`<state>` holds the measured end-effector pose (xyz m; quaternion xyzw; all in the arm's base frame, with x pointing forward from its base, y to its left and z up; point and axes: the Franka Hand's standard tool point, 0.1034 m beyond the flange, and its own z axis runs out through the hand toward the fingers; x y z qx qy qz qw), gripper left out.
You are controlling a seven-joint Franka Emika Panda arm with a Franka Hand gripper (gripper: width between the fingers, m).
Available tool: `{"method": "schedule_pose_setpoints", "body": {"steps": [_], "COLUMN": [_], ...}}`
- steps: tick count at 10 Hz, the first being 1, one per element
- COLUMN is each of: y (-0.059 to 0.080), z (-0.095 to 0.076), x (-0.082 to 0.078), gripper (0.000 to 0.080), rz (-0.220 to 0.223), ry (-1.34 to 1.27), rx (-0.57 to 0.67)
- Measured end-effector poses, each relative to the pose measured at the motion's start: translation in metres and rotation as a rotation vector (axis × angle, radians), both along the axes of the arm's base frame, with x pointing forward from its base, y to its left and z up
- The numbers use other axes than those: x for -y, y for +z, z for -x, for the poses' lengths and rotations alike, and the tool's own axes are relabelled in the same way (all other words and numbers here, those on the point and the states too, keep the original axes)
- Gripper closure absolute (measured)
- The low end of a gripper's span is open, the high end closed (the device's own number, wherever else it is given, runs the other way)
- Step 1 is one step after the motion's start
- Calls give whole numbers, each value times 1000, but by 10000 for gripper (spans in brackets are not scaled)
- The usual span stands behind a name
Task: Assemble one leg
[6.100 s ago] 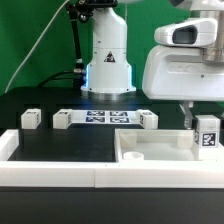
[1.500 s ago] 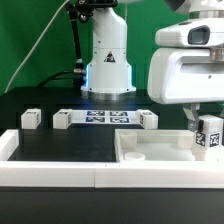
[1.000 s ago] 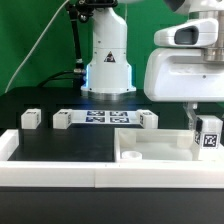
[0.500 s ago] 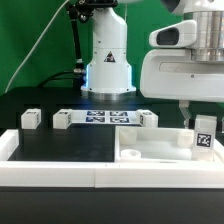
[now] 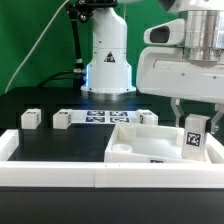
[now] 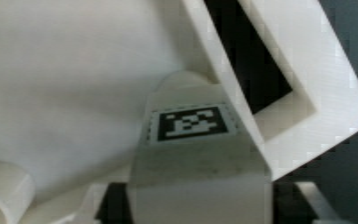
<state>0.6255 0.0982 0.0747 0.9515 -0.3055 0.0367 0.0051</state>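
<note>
Exterior view: at lower right, the claw (image 5: 193, 122) grips the leg (image 5: 194, 137) upright, long axis vertical, directly beneath it, over the white tray piece (image 5: 130, 152). Wrist view: the leg (image 6: 197, 150) fills the centre, tag facing the camera.

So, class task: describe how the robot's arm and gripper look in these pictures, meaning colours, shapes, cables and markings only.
The arm is glossy white with rounded, bulbous segments and dark seams at the joints. Its base glows faintly blue near the bottom. Thin dark cables hang beside it against the green backdrop. The gripper has a boxy white body with rounded corners, a dark oval inset above, and slim grey fingers. No lettering can be made out.
</note>
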Motion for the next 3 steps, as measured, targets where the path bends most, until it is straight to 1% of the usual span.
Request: {"method": "schedule_pose_setpoints", "body": {"steps": [1,2,3], "y": [-1,-1,-1], "z": [0,0,0], "x": [0,0,0], "gripper": [479,311,203], "rz": [0,0,0], "ry": [1,1,1], "rx": [0,0,0]}}
